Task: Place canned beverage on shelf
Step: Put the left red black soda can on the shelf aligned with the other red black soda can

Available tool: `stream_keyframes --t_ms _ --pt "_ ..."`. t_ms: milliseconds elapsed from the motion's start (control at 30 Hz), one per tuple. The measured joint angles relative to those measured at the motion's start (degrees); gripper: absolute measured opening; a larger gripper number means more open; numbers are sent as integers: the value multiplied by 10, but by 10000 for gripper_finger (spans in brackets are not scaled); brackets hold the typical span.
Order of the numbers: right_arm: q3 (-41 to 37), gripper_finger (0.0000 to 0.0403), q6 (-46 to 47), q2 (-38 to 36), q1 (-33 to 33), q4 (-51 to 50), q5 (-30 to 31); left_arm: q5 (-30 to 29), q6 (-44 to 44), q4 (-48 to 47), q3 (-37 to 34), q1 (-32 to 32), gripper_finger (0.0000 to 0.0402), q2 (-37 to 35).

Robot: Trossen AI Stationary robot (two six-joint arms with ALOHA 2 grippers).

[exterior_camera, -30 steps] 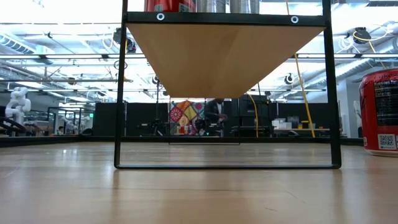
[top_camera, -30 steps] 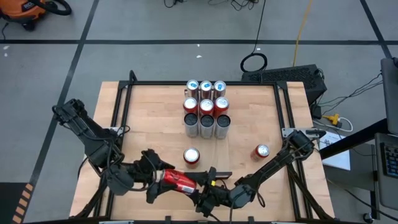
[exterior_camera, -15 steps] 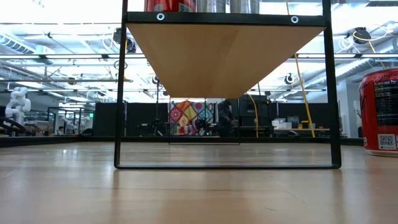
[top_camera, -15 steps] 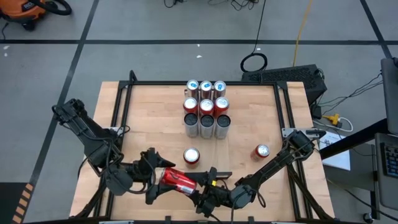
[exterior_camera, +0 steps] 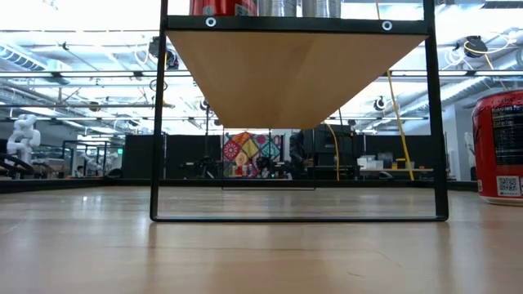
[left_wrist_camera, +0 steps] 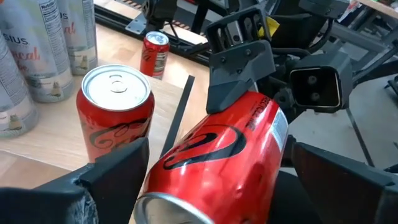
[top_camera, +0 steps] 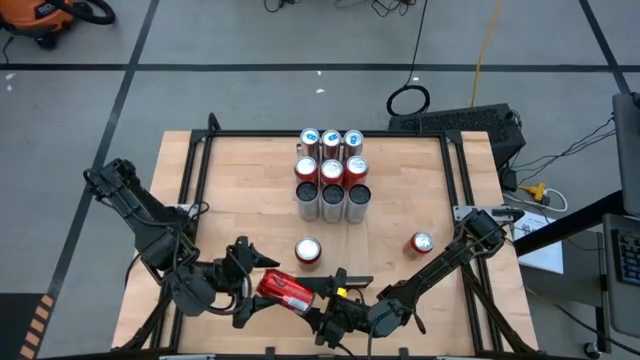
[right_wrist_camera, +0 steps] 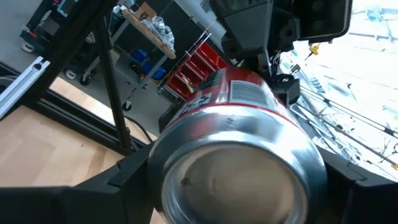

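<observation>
A red can (top_camera: pixel 287 290) is held tilted in the air above the near part of the table (top_camera: pixel 240 180), between the 2 grippers. The right gripper (top_camera: pixel 333 297) clamps it across the body, fingers on either side as its wrist view shows, the can's silver base (right_wrist_camera: pixel 239 171) facing that camera. The left gripper (top_camera: pixel 250 282) stands with its fingers spread wide around the can's other end, not pressing it; in its wrist view the can (left_wrist_camera: pixel 217 165) fills the gap between them.

The shelf (top_camera: pixel 332 175) sits far centre on the table, a pale wood panel on a thin black frame, carrying 10 upright cans: 3 rows of 3, silver-topped ones farthest, red ones (top_camera: pixel 331 169) in the middle, dark-topped ones nearest, and 1 red can near the front edge. From the low view its underside (exterior_camera: pixel 294 77) is seen, with the frame's black legs on the tabletop.

1 more red can stands upright on the bare wood to the right, near the right arm.

The table is light planked wood with black rails. Around it is grey floor with dark tape lines, cables and an orange vacuum (top_camera: pixel 45 15) at far left. Beyond the table lies a large hall with ceiling lights and a colourful panel (exterior_camera: pixel 252 151).
</observation>
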Motion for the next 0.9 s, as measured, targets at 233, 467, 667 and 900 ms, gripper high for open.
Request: stream_keyframes --t_ms 233,467,667,900 --pt "0 278 25 0 0 -19 0 0 40 0 0 0 396 0" --pt "0 266 40 0 0 -21 0 0 77 1 0 -1 396 -1" --pt "0 261 41 0 0 -22 0 -17 102 0 1 -12 396 -4" --pt "0 261 50 0 4 -34 0 -36 187 0 18 -42 396 -29"
